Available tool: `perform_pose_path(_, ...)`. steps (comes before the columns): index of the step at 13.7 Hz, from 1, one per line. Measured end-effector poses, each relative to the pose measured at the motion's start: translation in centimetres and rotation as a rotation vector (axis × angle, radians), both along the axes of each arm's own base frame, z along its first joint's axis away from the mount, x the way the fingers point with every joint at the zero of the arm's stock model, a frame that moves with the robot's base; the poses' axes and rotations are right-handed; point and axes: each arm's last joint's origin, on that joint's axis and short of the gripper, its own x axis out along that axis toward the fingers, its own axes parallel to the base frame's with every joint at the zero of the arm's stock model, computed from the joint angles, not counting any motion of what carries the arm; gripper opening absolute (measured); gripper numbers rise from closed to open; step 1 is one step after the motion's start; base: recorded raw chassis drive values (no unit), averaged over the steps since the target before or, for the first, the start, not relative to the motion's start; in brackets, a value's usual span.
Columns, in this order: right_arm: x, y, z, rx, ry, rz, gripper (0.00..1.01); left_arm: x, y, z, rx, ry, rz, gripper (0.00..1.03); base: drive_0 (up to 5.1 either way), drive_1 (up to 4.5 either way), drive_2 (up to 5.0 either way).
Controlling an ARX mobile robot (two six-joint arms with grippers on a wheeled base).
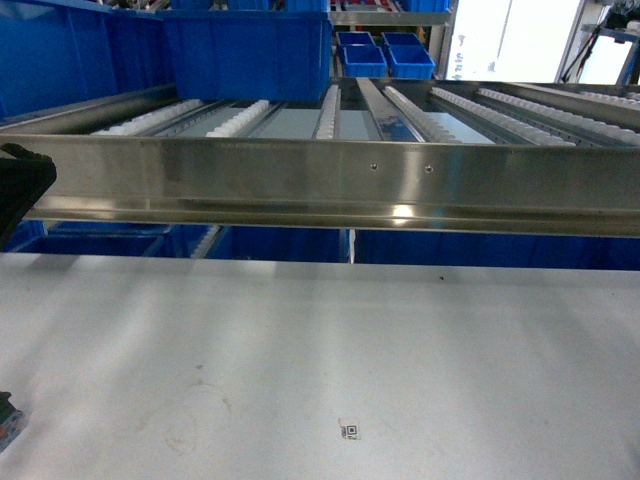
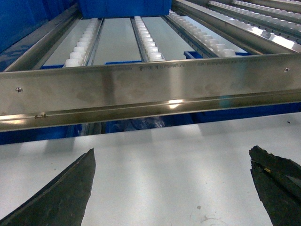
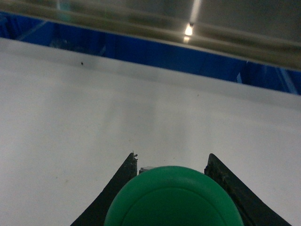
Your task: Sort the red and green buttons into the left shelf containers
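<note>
Pincer on the right arm (image 3: 171, 162) is clamping a green button (image 3: 171, 200) above the white table (image 3: 70, 117); left gripper (image 2: 171, 188) is hanging spread and empty. Blue bins (image 1: 245, 50) are sitting far left on the roller shelf (image 1: 330, 180); a loose grip risks dropping the domed cap.

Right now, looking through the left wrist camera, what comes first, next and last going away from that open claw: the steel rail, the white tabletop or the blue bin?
From the left gripper:
1. White tabletop, right beneath.
2. Steel rail, straight ahead.
3. Blue bin, back on the rollers.
</note>
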Motion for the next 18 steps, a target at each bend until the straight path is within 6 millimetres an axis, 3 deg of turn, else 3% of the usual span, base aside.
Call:
perform_pose_path(5, -7.1, 1.5, 3.9, 0.067, -0.176, -0.006, 0.36, 0.0, 0.0, 0.0, 0.0, 0.0, 0.0, 0.98, 0.0, 0.0, 0.0)
perform_pose_path(9, -10.4, 3.3, 6.1, 0.072, -0.294, 0.021, 0.36, 0.0, 0.0, 0.0, 0.0, 0.0, 0.0, 0.98, 0.0, 0.0, 0.0)
perform_pose_path(11, -11.9, 3.9, 6.1, 0.072, -0.3, 0.031, 0.35, 0.0, 0.0, 0.0, 0.0, 0.0, 0.0, 0.98, 0.0, 0.0, 0.0)
perform_pose_path(16, -12.4, 4.0, 5.6, 0.065, -0.292, 0.011, 0.34, 0.0, 0.2, 0.0, 0.009, -0.004, 0.024, 0.98, 0.0, 0.0, 0.0)
perform_pose_path(18, -12.4, 4.0, 5.6, 0.065, -0.291, 0.011, 0.34, -0.3, 0.8, -1.2, 0.044, 0.018, 0.124, 0.98, 0.0, 0.0, 0.0)
